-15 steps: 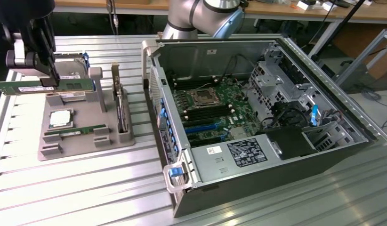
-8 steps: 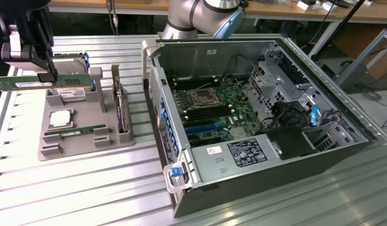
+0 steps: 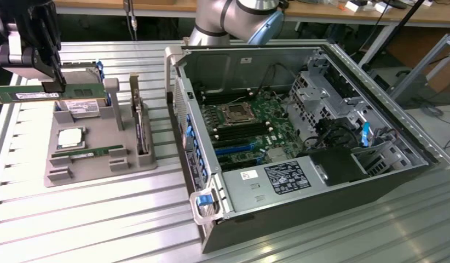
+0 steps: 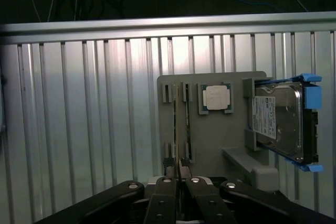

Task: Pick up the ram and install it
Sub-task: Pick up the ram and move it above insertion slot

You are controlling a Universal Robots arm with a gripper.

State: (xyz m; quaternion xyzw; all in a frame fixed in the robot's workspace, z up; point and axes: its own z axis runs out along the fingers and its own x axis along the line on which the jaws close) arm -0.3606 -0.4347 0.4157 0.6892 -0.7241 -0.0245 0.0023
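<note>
Gripper [image 3: 54,87] pinched narrow on ram [image 3: 24,94]. Ram hung flat in air over far edge of grey tray [image 3: 101,170]. Tray held hard drive [image 4: 278,119], square chip [image 4: 215,98], second green stick [image 3: 86,152]. Open computer case [image 3: 298,181] sat just beside tray, toward exterior view's right. Everything sat on ribbed metal table [image 3: 101,219].

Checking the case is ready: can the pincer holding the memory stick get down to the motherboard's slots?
Probably yes. The pincer holds the memory stick over the tray; the case lies open on top, its slots look uncovered, and the cables sit further to the exterior view's right.
</note>
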